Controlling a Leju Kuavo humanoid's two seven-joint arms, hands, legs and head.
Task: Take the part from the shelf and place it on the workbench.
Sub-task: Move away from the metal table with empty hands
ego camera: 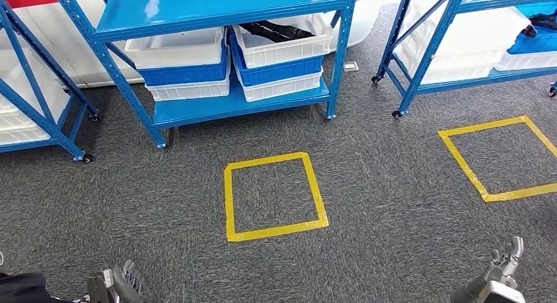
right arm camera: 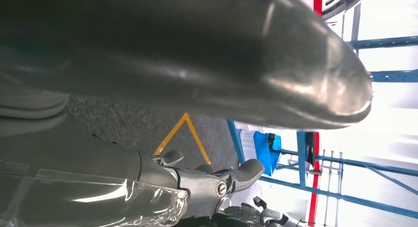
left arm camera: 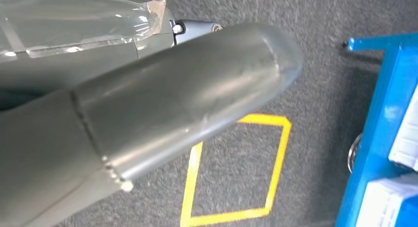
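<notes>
We see the part [ego camera: 276, 31], a dark, long thing, lying in the top white bin [ego camera: 284, 45] on the low level of the middle shelf [ego camera: 223, 106]; its long axis runs left to right along the bin, tilted a little, and we cannot tell which end is which. That bin sits on a blue bin [ego camera: 276, 71] and another white one, beside a like stack on the left. Our left hand [ego camera: 125, 282] hangs low at the picture's bottom left, our right hand [ego camera: 502, 267] at the bottom right; both hold nothing, the fingers loosely apart. The floor is grey carpet [ego camera: 394, 185] with two yellow tape squares [ego camera: 274, 195], one straight ahead, one to the right. More blue shelves stand left and right, on casters
</notes>
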